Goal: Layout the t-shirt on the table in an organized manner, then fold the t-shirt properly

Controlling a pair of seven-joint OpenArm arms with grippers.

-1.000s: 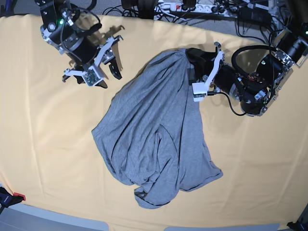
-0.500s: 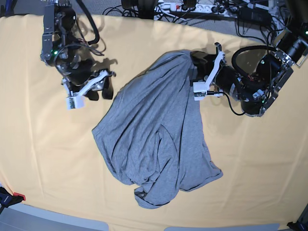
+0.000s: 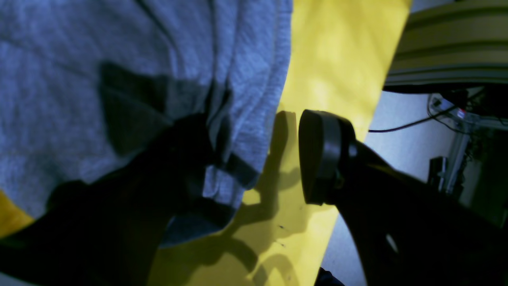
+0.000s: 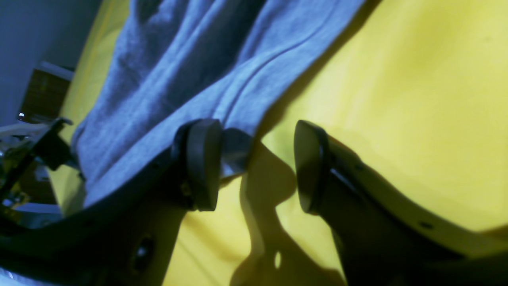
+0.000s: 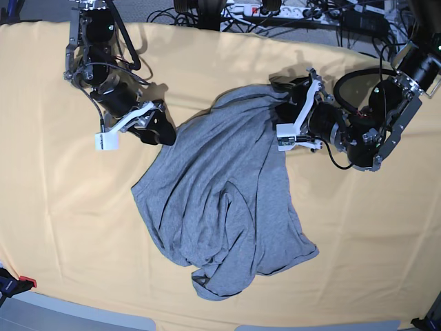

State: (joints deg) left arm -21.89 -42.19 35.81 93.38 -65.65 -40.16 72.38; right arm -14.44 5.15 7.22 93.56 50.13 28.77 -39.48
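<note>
The grey t-shirt [image 5: 220,200] lies crumpled in the middle of the table [image 5: 62,221], bunched at its near end; no lettering shows. At the shirt's top right edge, my left gripper [image 5: 281,103] is open. In the left wrist view one dark finger rests on the t-shirt [image 3: 119,59] and the other pad [image 3: 321,157] stands apart over bare table [image 3: 337,47], with the left gripper [image 3: 262,159] holding nothing. My right gripper [image 5: 160,129] is open at the shirt's upper left edge. In the right wrist view the t-shirt [image 4: 198,59] hem touches one pad [image 4: 202,167] of the right gripper [image 4: 254,171].
Cables and a power strip [image 5: 269,10] run along the floor beyond the table's far edge. A red and black clamp [image 5: 17,283] sits at the near left corner. The table's near edge [image 5: 207,324] runs just below the shirt.
My left gripper has opened and let go of the shirt's top fold, which has settled. My right arm has swung down and in to the shirt's upper left edge.
</note>
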